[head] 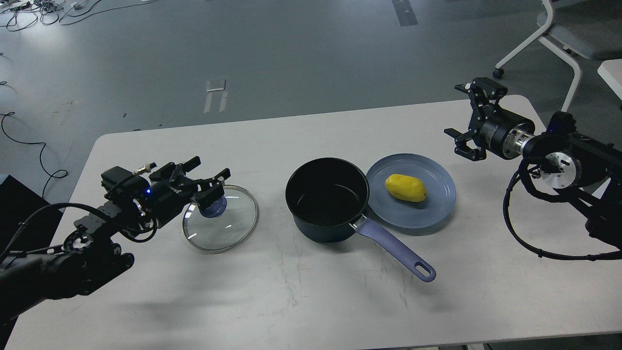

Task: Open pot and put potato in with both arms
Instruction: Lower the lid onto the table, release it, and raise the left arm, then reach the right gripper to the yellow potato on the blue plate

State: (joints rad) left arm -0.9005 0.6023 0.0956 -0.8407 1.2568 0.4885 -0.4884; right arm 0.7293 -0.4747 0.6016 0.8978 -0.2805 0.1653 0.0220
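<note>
The dark pot [328,199] stands open at the table's middle, empty, its purple handle [396,250] pointing front right. The yellow potato [406,188] lies on a blue plate [440,206] right of the pot. The glass lid [221,218] with its blue knob [213,209] lies flat on the table left of the pot. My left gripper [206,181] is open, its fingers just above and behind the knob, holding nothing. My right gripper [466,119] is open and empty above the table's far right, beyond the plate.
The white table [291,301] carries only these things. Its rounded far right corner lies under my right arm. A white chair [559,39] stands on the floor behind it. Cables lie on the floor at far left.
</note>
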